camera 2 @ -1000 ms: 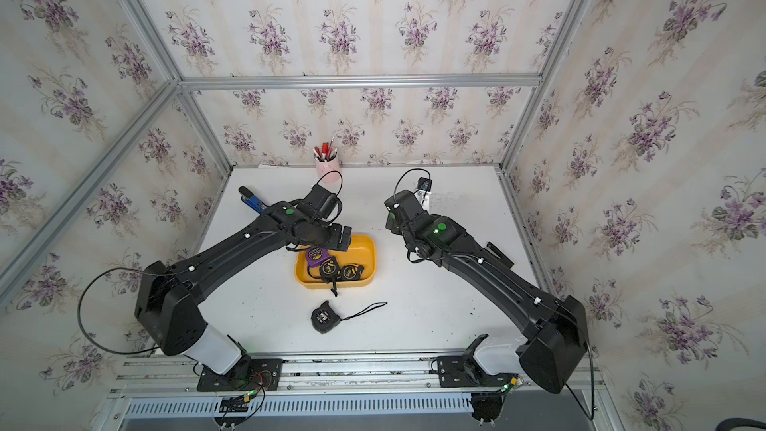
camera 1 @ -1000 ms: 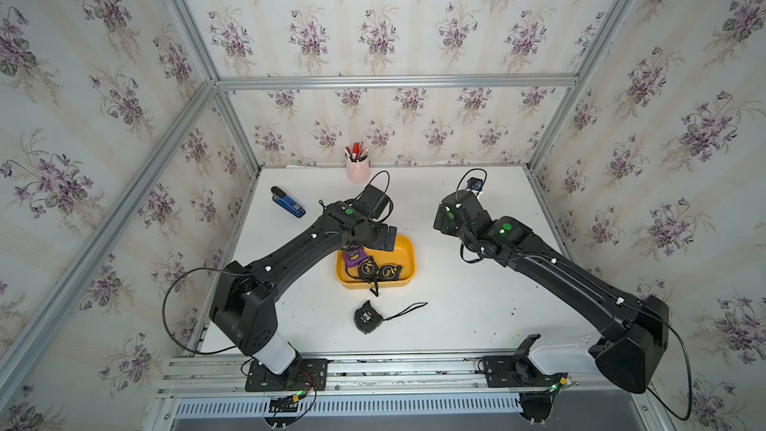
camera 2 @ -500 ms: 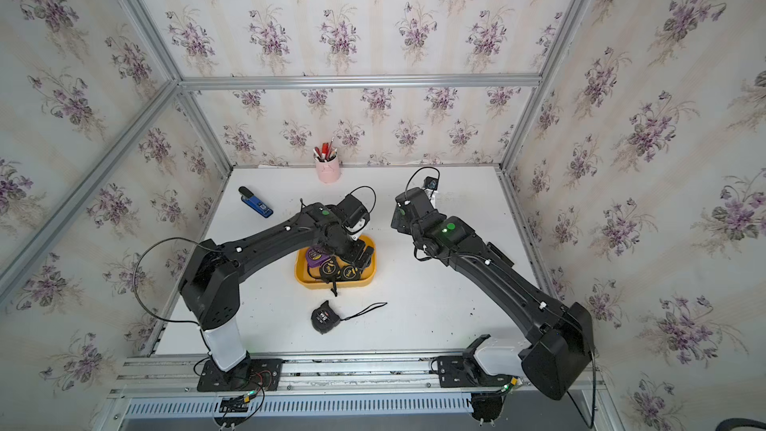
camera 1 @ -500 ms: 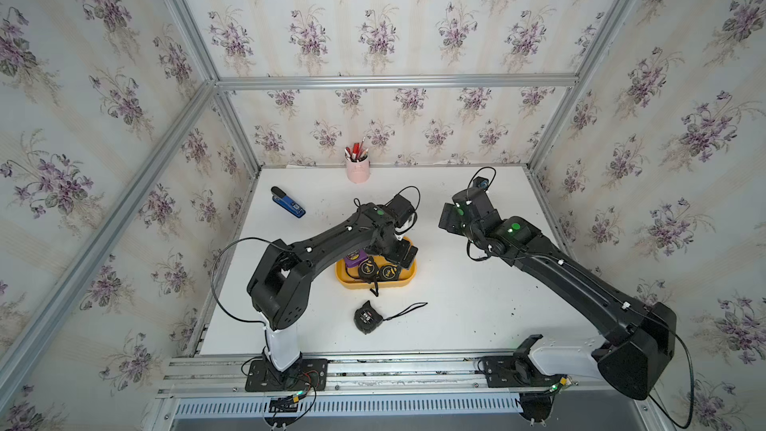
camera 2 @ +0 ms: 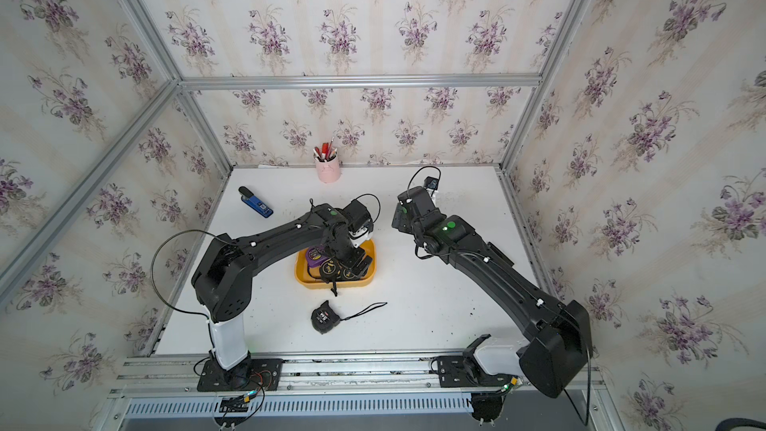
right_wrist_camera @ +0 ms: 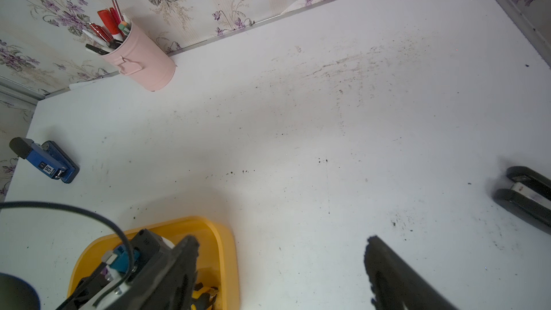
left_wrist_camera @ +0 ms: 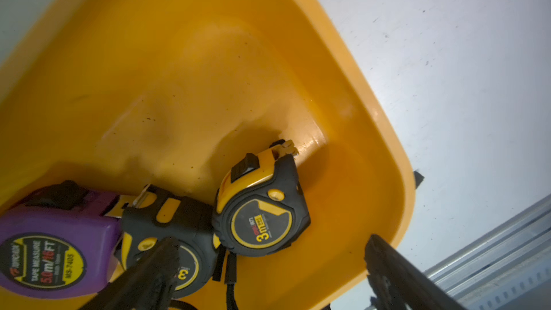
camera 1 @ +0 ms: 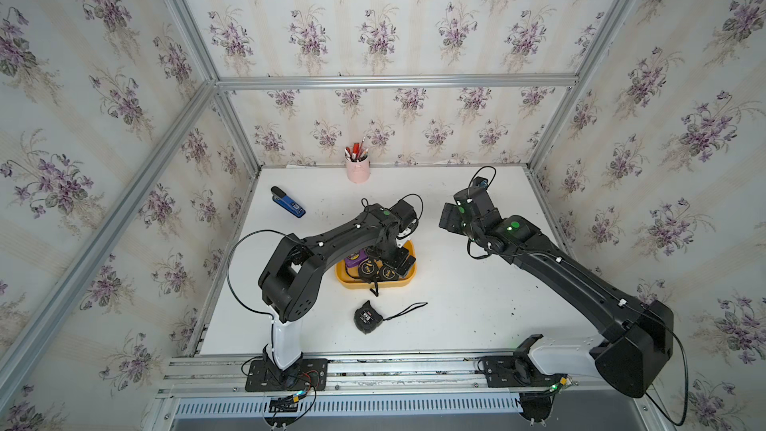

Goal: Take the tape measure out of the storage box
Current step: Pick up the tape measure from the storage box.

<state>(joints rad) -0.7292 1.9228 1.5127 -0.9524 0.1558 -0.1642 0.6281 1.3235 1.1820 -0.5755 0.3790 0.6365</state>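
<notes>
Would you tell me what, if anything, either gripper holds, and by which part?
Nothing is held: left gripper open over the storage box, right gripper open above the table.

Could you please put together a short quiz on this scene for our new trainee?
1. True or false: the left claw over the storage box is shut.
2. How many tape measures lie inside the box?
3. Fill in: the loose tape measure on the table is mainly ____ in colour.
Key: 1 false, it is open; 2 three; 3 black.
</notes>
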